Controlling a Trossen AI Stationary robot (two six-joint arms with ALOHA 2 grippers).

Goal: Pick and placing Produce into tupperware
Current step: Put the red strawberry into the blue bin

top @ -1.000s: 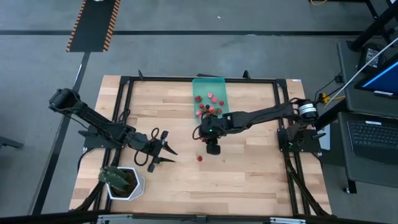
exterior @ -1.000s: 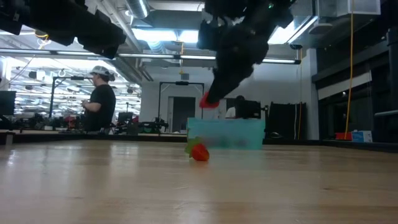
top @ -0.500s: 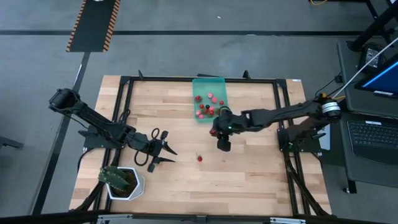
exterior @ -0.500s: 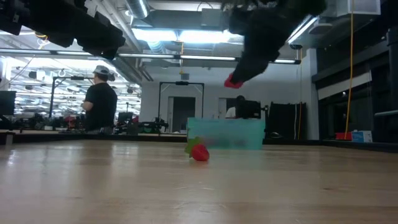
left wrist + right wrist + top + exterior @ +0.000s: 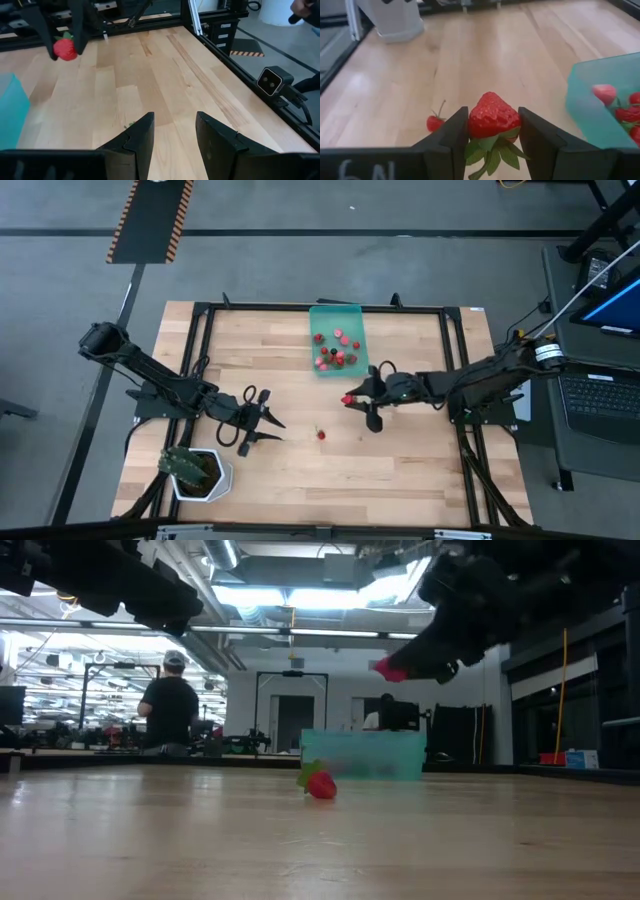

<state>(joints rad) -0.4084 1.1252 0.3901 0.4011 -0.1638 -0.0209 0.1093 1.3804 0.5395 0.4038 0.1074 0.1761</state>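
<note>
From the high view I see the teal tupperware (image 5: 335,337) at the far middle of the wooden table (image 5: 400,470), with a cluster of red fruits (image 5: 333,356) lying in its nearer half. My right gripper (image 5: 360,400) hangs just short of the container's near edge, its fingers pinched on a strawberry (image 5: 347,399). One loose fruit (image 5: 321,434) sits on the bare boards nearer the front, between the two grippers. My left gripper (image 5: 268,423) waits left of it with fingers spread and nothing in them, and a white pot with a green plant (image 5: 195,470) stands at the front left corner. In the low view the held strawberry (image 5: 389,670) is up in the air above the container (image 5: 362,755), while the loose one (image 5: 320,784) lies on the table in front of it; a person in dark clothes (image 5: 170,712) stands in the room behind. The left wrist view shows parted fingers (image 5: 137,137) over bare wood. The right wrist view shows the strawberry (image 5: 493,116) clamped between both fingers, green leaves downward, the container wall (image 5: 592,102) close by with fruits behind it, and the loose fruit (image 5: 435,122) on the boards.
</note>
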